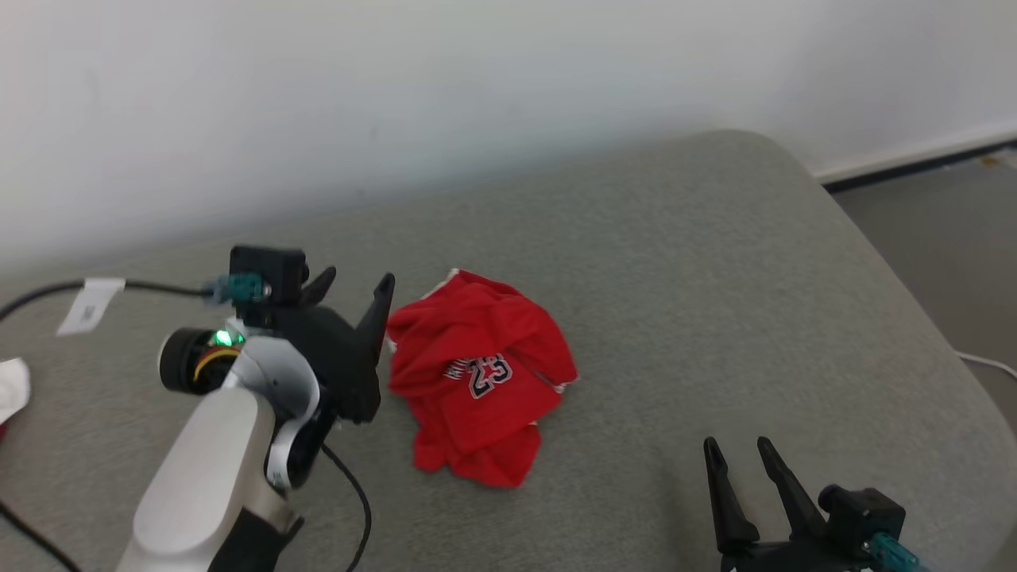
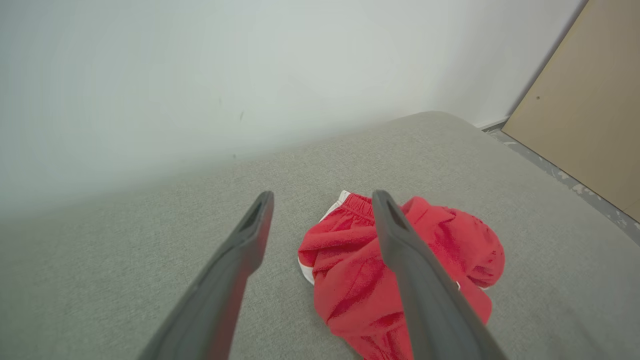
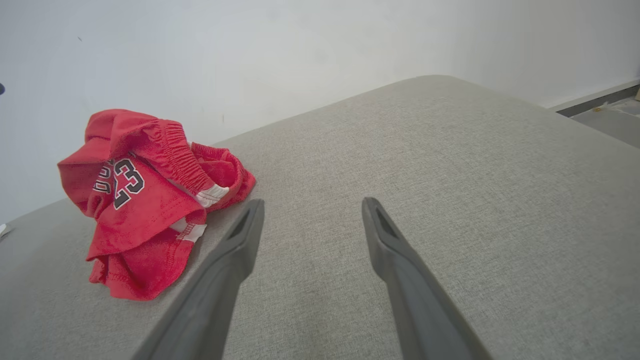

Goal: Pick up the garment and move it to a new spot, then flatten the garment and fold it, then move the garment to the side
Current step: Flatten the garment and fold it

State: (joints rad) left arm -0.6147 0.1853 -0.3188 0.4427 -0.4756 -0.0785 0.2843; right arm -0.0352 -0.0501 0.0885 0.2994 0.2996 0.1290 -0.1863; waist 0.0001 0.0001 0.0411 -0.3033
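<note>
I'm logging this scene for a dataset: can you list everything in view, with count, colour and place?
garment: one, red with a 23 print, crumpled mid-surface
cushioned surface: one, grey, under everything
wall: one, white, behind the surface
cable: one, black with a white tag, far left
panel: one, beige, beyond the surface's right end
floor: grey, right of the surface
left claw: one, dark, open, close beside the garment's left edge
right claw: one, dark, open, lower right, apart from the garment

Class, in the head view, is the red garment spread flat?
No, the red garment lies crumpled in a heap on the grey cushion.
</note>
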